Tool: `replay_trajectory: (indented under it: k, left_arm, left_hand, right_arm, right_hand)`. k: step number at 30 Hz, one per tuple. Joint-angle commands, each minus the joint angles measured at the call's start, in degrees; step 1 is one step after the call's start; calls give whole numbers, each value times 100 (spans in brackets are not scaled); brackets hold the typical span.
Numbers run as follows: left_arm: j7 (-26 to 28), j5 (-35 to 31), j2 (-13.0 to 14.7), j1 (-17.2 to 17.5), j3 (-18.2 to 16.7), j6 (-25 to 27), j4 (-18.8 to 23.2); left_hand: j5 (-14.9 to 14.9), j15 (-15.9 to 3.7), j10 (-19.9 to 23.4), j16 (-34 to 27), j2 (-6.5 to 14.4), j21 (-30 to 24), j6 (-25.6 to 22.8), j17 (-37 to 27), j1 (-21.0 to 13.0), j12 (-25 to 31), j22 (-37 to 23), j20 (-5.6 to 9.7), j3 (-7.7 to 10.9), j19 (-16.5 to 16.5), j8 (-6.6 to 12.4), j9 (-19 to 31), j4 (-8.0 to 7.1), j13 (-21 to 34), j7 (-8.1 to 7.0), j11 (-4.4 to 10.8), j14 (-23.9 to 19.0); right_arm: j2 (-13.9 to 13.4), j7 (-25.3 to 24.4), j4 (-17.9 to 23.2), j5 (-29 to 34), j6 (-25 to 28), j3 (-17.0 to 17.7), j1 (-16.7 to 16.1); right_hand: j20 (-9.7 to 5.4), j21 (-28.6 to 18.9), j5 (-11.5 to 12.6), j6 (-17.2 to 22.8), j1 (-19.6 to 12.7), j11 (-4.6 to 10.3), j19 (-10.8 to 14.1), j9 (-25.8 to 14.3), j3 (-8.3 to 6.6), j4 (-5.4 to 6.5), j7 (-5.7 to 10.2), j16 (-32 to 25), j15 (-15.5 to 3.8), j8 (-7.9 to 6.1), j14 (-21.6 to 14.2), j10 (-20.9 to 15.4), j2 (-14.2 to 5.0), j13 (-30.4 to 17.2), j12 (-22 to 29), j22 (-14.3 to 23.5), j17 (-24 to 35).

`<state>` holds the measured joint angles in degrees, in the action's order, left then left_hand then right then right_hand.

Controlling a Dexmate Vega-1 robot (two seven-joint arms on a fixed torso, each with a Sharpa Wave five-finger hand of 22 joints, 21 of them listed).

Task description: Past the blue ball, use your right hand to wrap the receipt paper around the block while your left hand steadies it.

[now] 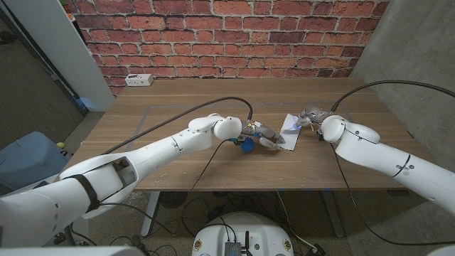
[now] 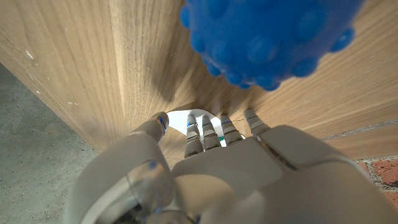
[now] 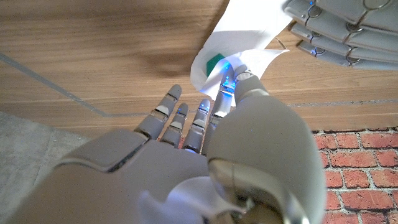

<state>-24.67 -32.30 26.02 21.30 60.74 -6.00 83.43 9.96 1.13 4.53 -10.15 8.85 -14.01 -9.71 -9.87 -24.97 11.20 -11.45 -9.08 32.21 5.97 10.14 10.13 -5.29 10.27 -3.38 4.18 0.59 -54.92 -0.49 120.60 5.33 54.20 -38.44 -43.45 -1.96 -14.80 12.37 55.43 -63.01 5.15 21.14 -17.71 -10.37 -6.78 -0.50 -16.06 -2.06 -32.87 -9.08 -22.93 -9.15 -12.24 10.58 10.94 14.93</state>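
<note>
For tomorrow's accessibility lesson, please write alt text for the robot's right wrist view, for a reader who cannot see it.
The robot's right hand reaches toward a curled strip of white receipt paper on a wooden table, its thumb touching the paper's edge. A green block shows through the curl, and the left hand's fingers rest on the paper's far end.

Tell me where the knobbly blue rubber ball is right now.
In the head view the knobbly blue rubber ball sits mid-table, just beside the left hand, with the white receipt paper to its right.

Both arms reaching to mid-table, left robot hand (image 1: 264, 136) fingers extended, right robot hand (image 1: 311, 119) pinching
</note>
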Motion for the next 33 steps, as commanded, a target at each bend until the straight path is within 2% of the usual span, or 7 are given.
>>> replay_trajectory:
  k: [1,10,14,21,25,29,33]
  left_arm:
    - [52,37,1,-12,-19,-47,-50]
    - [195,67,52,36,-92,-90,-3]
    - [660,24,163,198,-238,-194,133]
    - [2017,-203,332,616,-530,-633,218]
    - [2370,-189,353,707,-627,-910,134]
    - [2131,-179,354,665,-633,-865,140]
    - [1748,-107,312,567,-600,-784,113]
  left_hand:
    - [34,-25,-4,-13,-3,22,24,0,50,12,-13,-41,-3,12,26,14,10,28,16,21,5]
    - [34,-25,3,-15,-6,20,21,2,67,16,-13,-38,-2,10,31,14,20,28,7,2,-5]
    - [27,-11,81,-60,-36,5,-32,0,98,47,-13,-43,-21,-27,51,13,28,28,5,-16,-136]
    - [16,-87,1235,-260,-185,-200,-922,-30,312,356,2,-13,-105,-636,198,14,173,66,-5,-219,-1277]
    - [17,-133,1544,-275,-248,-263,-1269,-37,332,427,-4,-34,-113,-823,256,26,269,88,55,-230,-1539]
    - [23,-142,1411,-226,-305,-265,-1066,-41,316,343,-8,-38,-115,-845,137,33,362,99,-74,-229,-1546]
    - [11,-42,1073,-83,-392,-150,-716,-77,459,167,-20,-50,-200,-580,18,39,378,111,-100,-114,-1239]
  right_arm:
    - [17,271,-206,-241,216,-414,428]
    - [48,335,-352,-287,310,-657,627]
    - [69,259,-364,-282,342,-698,646]
    - [95,141,-352,-323,345,-706,625]
    - [96,-7,-300,-346,251,-643,534]
    - [77,-113,-246,-377,134,-566,454]
    - [76,-266,-208,-466,-17,-404,304]
  right_hand:
    - [0,44,31,1,-90,-54,-77,-11,24,-7,54,58,-524,-32,91,87,12,-9,-8,14,4]
    - [7,74,39,38,-103,-41,-154,30,44,-5,94,114,-441,-22,202,203,14,4,0,12,-19]
    - [18,73,41,52,-111,-43,-151,47,51,-7,96,121,-431,-18,207,210,17,10,15,11,-30]
    - [25,71,43,74,-120,-35,-149,73,62,-8,95,127,-418,-11,207,211,20,18,34,10,-45]
    - [38,71,45,86,-131,-39,-147,91,65,-12,94,125,-414,-5,194,196,19,22,50,9,-55]
    - [53,69,45,101,-141,-28,-141,109,71,-17,99,123,-409,0,179,175,25,27,64,8,-65]
    - [59,68,45,108,-143,-15,-139,121,78,-20,117,119,-407,3,162,156,36,30,74,8,-71]
